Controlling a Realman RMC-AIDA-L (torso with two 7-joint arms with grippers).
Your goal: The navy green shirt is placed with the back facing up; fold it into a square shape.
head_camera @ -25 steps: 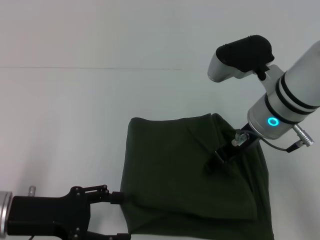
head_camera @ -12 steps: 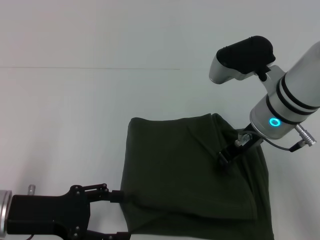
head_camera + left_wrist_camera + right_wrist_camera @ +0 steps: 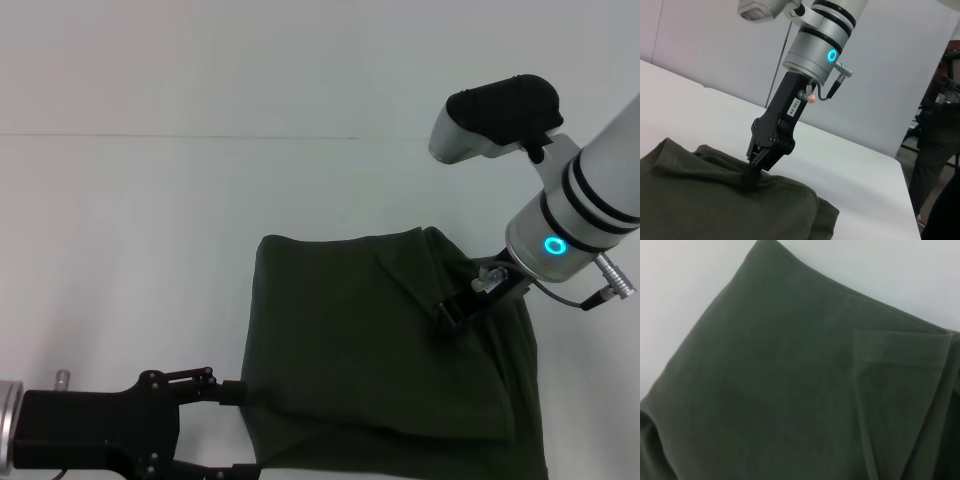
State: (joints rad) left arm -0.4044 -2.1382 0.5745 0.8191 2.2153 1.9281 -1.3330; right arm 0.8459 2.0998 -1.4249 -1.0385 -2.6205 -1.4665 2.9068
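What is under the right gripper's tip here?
Folded shirt cloth; the right gripper presses into it, puckering it. Layers beneath and the table under them are covered. The left gripper sits at the shirt's near-left edge.

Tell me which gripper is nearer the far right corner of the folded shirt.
Right. The right gripper sits on the navy green shirt just inside that corner, its tip pressed into the cloth. The left gripper is at the shirt's near left edge, diagonally opposite.
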